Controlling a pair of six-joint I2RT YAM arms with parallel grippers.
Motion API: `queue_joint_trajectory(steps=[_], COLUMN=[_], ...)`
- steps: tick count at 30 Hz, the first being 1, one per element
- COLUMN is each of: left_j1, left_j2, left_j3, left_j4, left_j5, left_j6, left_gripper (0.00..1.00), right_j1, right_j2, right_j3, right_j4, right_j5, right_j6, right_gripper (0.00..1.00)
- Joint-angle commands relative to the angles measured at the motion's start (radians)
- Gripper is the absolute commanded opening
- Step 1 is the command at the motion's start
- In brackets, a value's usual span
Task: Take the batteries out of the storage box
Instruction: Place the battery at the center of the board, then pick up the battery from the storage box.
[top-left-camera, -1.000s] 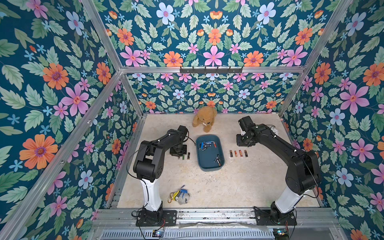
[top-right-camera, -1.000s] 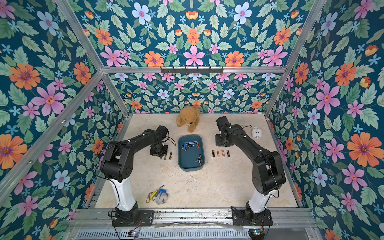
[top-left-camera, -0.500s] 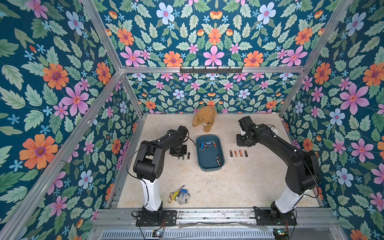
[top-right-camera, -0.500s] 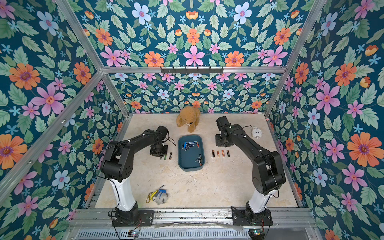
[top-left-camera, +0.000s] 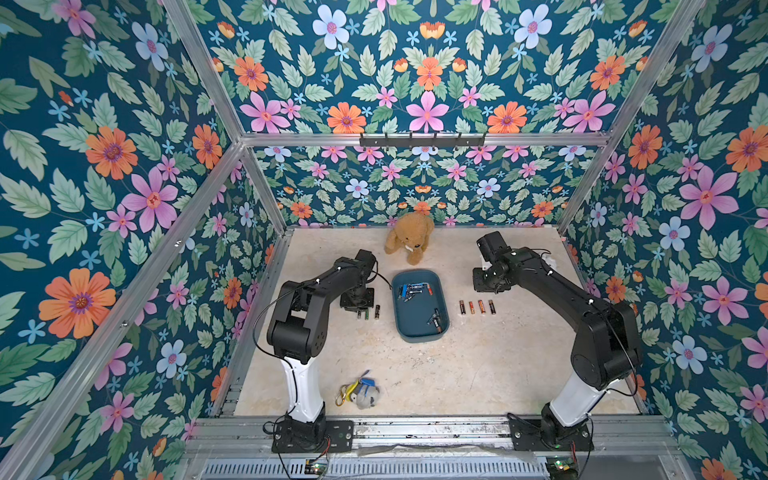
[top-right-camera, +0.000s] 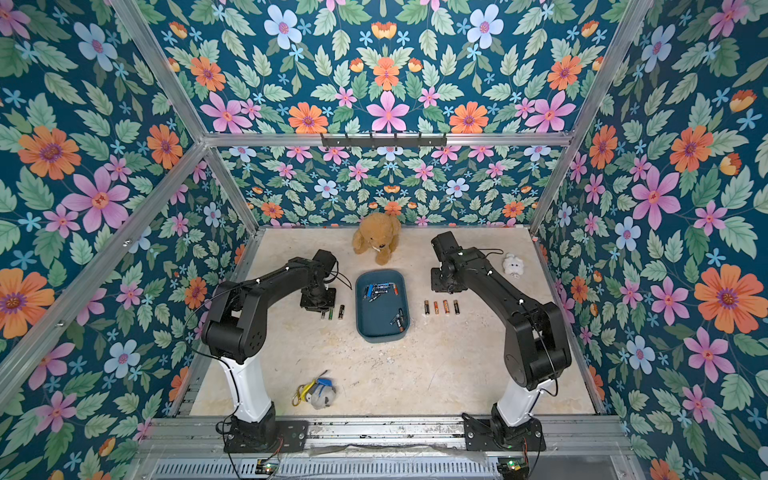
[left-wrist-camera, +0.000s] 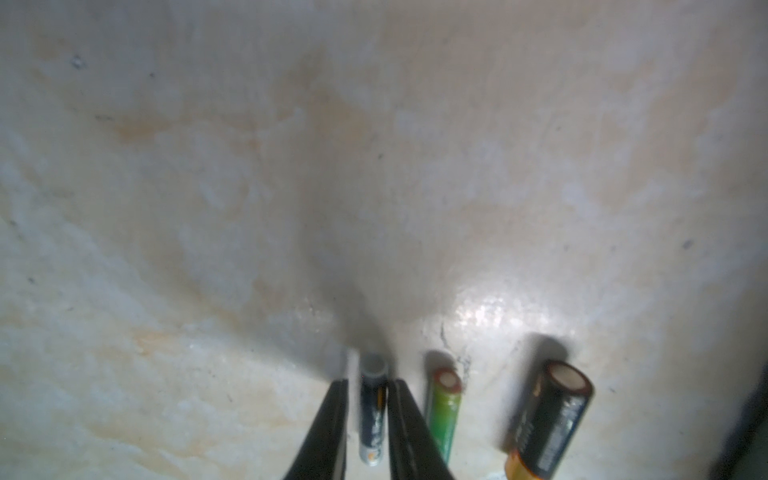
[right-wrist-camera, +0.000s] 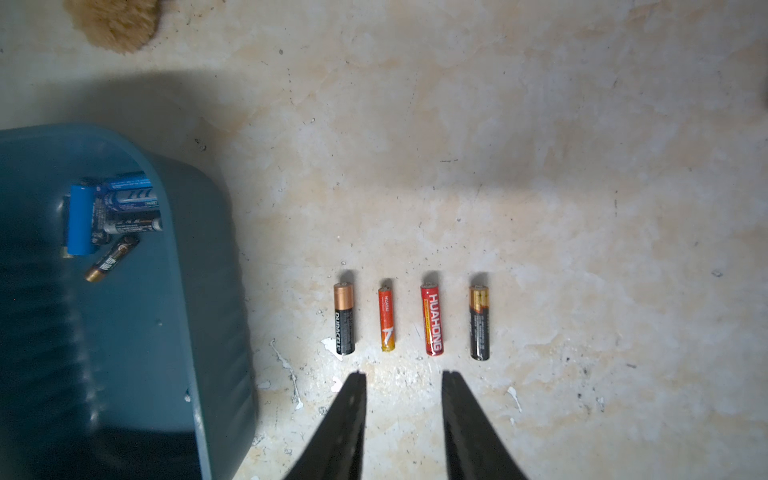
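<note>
While a cluster and a few strays are still left in the box, seven batteries are already laid on the counter: four to the box's right, three to its left. One of the three, a thin cell, is flanked by the left fingers, narrowly parted, a sliver of gap showing, so no clamp is seen. The right fingers are held apart, empty. Under half done, it's reckoned.

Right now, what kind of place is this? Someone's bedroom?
Probably a robot test booth, not a bedroom: flowered wall panels on a metal frame, left arm and right arm bolted to a rail, batteries lined up beside a storage box.
</note>
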Motion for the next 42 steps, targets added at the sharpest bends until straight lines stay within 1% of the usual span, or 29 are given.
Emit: queue_joint_trajectory(steps=[1, 9, 15, 20, 23, 27, 31, 35, 39, 42], left_j1=[0.002, 0.001, 0.000, -0.017, -0.059, -0.142, -0.207, -0.231, -0.245, -0.245], left_j2=[-0.008, -0.037, -0.060, -0.082, -0.081, -0.052, -0.020, 0.012, 0.031, 0.054], left_j3=[0.012, 0.064, 0.170, 0.281, 0.349, 0.409, 0.388, 0.335, 0.277, 0.270], left_j4=[-0.025, -0.054, -0.127, -0.144, -0.128, -0.079, -0.001, 0.070, 0.140, 0.146], left_j5=[-0.012, -0.014, -0.008, 0.045, 0.075, 0.112, 0.187, 0.272, 0.295, 0.294], left_j6=[0.005, -0.003, -0.006, 0.000, 0.006, 0.038, 0.065, 0.054, 0.046, 0.050], left_gripper=[0.25, 0.30, 0.34, 0.39, 0.42, 0.46, 0.50, 0.51, 0.51, 0.51], right_j1=[0.000, 0.000, 0.000, 0.001, 0.000, 0.000, 0.001, 0.001, 0.001, 0.001], right_j2=[-0.003, -0.010, -0.019, -0.027, -0.026, -0.026, -0.022, -0.018, -0.015, -0.012], right_j3=[0.005, 0.006, 0.005, -0.001, -0.005, -0.006, 0.000, 0.006, 0.006, 0.008], right_j4=[-0.011, -0.012, -0.010, -0.005, -0.001, 0.000, -0.006, -0.012, -0.012, -0.014], right_j5=[0.008, 0.007, 0.005, 0.003, 0.001, -0.002, -0.001, 0.004, 0.005, 0.004], right_j6=[-0.001, -0.001, 0.001, 0.004, 0.008, 0.012, 0.013, 0.012, 0.013, 0.013], right_gripper=[0.36, 0.37, 0.37, 0.37, 0.37, 0.38, 0.38, 0.38, 0.38, 0.38])
